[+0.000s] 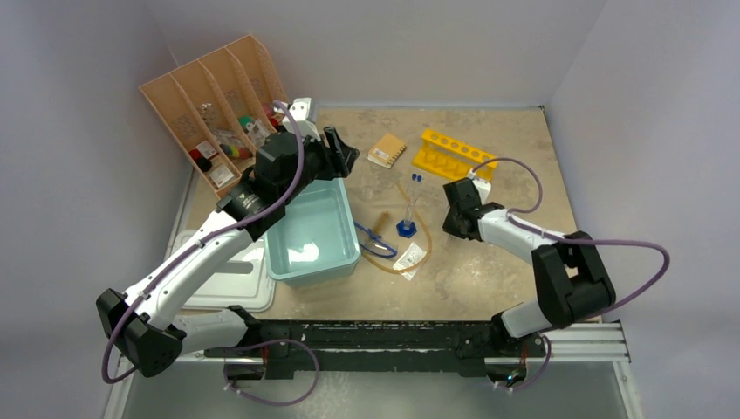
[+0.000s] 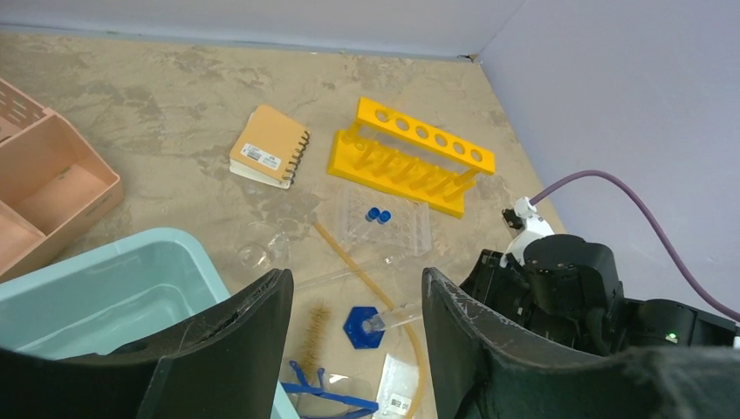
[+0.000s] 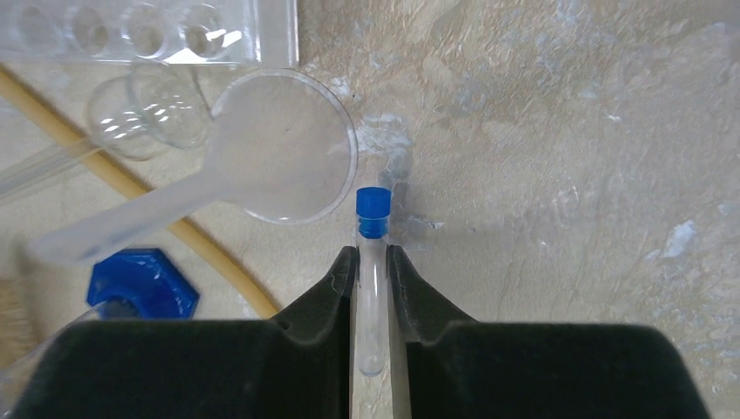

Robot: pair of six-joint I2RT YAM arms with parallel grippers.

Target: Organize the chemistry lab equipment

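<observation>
My right gripper (image 3: 373, 255) is shut on a thin clear test tube (image 3: 373, 297) that lies on the table, its blue cap (image 3: 373, 212) sticking out past the fingertips. In the top view this gripper (image 1: 451, 225) points down just right of the clear cylinder with the blue hexagonal base (image 1: 407, 223). Amber tubing (image 1: 410, 262), blue-rimmed goggles (image 1: 377, 237) and a wooden-handled brush (image 2: 314, 336) lie around that cylinder. Two more blue-capped tubes (image 2: 378, 215) stand in a clear rack. My left gripper (image 2: 358, 278) is open and empty, held high over the back rim of the teal tub (image 1: 312, 231).
A yellow tube rack (image 1: 454, 153) and a spiral notebook (image 1: 387, 150) sit at the back. The peach file organiser (image 1: 209, 105) stands at back left. A white lid (image 1: 222, 279) lies left of the tub. A translucent plastic funnel lies just ahead of the right fingers.
</observation>
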